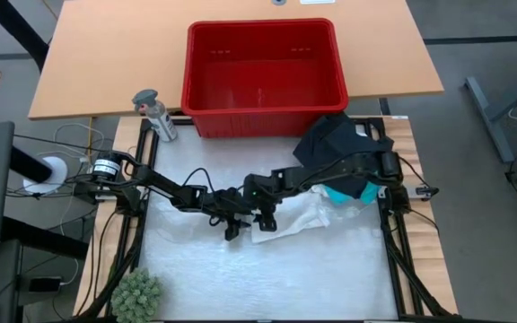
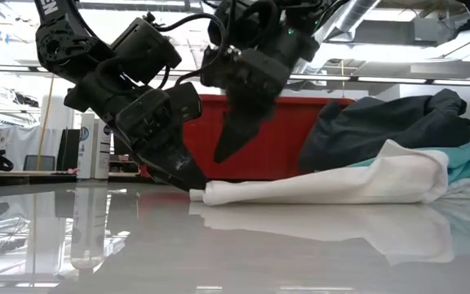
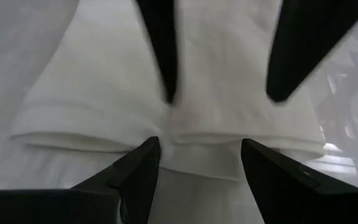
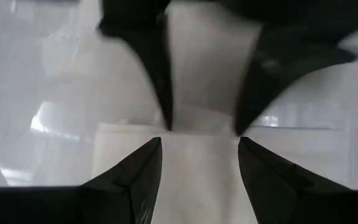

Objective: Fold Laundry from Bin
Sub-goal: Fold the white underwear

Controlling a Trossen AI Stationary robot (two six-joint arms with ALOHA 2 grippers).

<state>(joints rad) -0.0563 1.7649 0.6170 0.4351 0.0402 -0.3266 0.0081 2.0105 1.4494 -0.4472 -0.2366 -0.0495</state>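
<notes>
Folding step: the soft white cloth garment [image 1: 296,221] lies on the tabletop [image 1: 267,278], in front of the red slotted plastic bin [image 1: 263,76]. Left pincer [image 3: 197,152] and right pincer [image 4: 197,149], both released, face each other at its edge; next they must clench there.

desk [image 1: 97,54]: wooden | floor [image 1: 492,36]: grey | ceiling [image 2: 398,33]: bright, ducted

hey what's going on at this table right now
Two robot arms are working on a white garment lying on the table. The left claw is down at its folded edge, and the right claw hovers just above the same end; both are open. Dark clothes and a turquoise shirt are piled beside it. The red bin looks empty.
</notes>
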